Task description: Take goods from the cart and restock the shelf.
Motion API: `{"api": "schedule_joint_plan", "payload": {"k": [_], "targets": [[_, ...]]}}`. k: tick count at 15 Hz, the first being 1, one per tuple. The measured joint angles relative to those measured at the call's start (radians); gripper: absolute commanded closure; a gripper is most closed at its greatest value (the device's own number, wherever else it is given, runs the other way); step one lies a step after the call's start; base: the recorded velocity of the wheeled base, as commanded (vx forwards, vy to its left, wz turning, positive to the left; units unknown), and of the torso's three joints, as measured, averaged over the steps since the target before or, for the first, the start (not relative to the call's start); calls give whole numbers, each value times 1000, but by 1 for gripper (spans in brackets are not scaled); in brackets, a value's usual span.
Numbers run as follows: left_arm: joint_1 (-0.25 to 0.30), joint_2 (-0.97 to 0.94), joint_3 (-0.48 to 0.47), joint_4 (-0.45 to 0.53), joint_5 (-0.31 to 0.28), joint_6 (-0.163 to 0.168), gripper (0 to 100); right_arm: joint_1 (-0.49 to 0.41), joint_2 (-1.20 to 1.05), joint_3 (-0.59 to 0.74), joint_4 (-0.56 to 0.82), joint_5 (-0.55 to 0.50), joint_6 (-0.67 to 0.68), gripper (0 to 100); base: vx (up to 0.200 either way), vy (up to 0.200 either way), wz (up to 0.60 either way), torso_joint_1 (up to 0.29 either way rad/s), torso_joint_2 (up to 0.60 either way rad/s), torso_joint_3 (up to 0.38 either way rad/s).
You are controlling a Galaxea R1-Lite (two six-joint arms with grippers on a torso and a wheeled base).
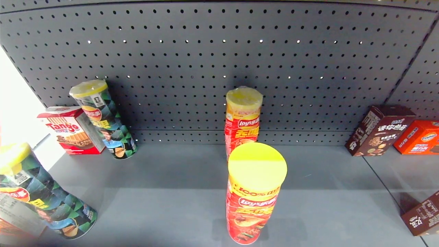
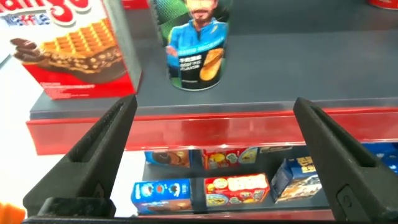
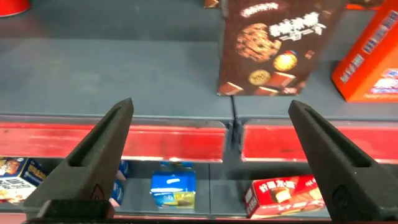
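My left pincer (image 2: 214,106) and right pincer (image 3: 211,104) both gape wide and empty before the shelf (image 1: 164,192) edge. A red can (image 1: 252,206) stands mid-shelf, a second can (image 1: 242,120) behind it.

Front red can (image 1: 252,202) and rear red can (image 1: 241,120) in file at centre, open shelf floor (image 1: 164,185) leftward to green can (image 1: 106,123), open lane rightward to brown box (image 1: 380,132).

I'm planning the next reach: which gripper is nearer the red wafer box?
Left. The left gripper sits open just off the shelf's front edge, facing the red wafer box. The right gripper sits before a brown cookie box toward the opposite end.
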Motion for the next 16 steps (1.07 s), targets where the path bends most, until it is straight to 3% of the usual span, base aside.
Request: {"api": "schedule_joint_plan", "payload": {"k": [7,9,12,16], "targets": [[0,0,0,0,-1,13,0,0,0,0,0,0,0,0,0,0,0,0,0,0],[0,0,0,0,0,-9,0,0,0,0,0,0,0,0,0,0,0,0,0,0],[0,0,0,0,2,-11,0,0,0,0,0,0,0,0,0,0,0,0,0,0],[0,0,0,0,1,-11,0,0,0,0,0,0,0,0,-150,0,0,9,5,-1]]}}
